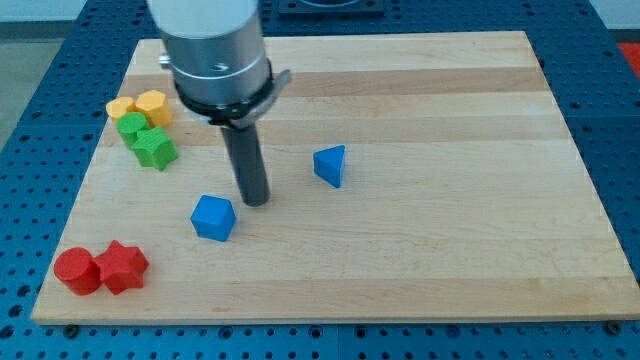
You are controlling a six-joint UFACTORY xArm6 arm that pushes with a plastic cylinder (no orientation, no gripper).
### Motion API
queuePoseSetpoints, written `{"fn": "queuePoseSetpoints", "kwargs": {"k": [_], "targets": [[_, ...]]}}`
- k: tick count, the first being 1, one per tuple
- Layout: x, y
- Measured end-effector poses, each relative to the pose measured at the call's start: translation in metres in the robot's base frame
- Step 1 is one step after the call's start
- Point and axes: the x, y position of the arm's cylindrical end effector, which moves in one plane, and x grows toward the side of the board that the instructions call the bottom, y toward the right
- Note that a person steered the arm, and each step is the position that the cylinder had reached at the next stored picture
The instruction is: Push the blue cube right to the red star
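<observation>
The blue cube (pixel 213 217) lies on the wooden board (pixel 420 230), left of centre. The red star (pixel 123 266) sits at the view's bottom left, next to a red cylinder (pixel 76 271). My tip (pixel 254 201) touches the board just to the upper right of the blue cube, a small gap apart from it. The rod rises from the tip to the grey arm body at the view's top.
A blue triangular block (pixel 331 165) lies right of my tip. At the view's upper left a cluster holds two yellow blocks (pixel 152 106), a green cylinder (pixel 131 126) and a green star (pixel 155 148). The board's edges border a blue perforated table.
</observation>
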Motion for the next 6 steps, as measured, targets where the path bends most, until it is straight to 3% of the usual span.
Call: {"fn": "queuePoseSetpoints", "kwargs": {"k": [1,4,6], "targets": [[0.000,0.007],[0.039,-0.076],[0.058,-0.069]]}}
